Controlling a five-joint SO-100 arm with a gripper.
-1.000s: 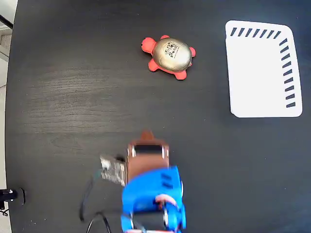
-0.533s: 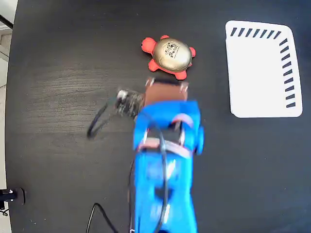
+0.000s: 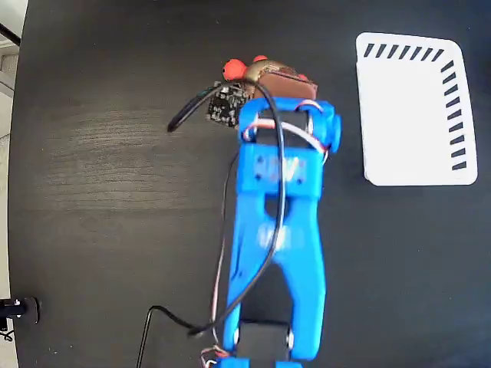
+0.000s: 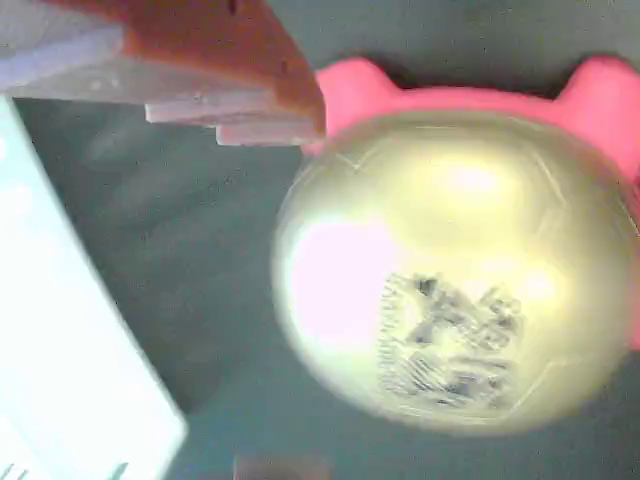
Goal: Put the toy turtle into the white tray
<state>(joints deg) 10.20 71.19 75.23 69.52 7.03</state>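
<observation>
Toy turtle [image 3: 236, 70] sits on the black table [image 3: 100, 153], upper centre of the fixed view, mostly covered by the blue arm [image 3: 278, 230]; only its red-orange head, a leg tip and part of its golden shell show. In the wrist view the turtle [image 4: 455, 270] fills the frame (golden shell, dark printed mark, slightly blurred). Gripper [image 3: 272, 77] is directly over the turtle; one orange finger [image 4: 200, 40] appears beside the shell, but the jaw opening and any hold cannot be determined. White tray [image 3: 414, 107] lies well apart, right.
</observation>
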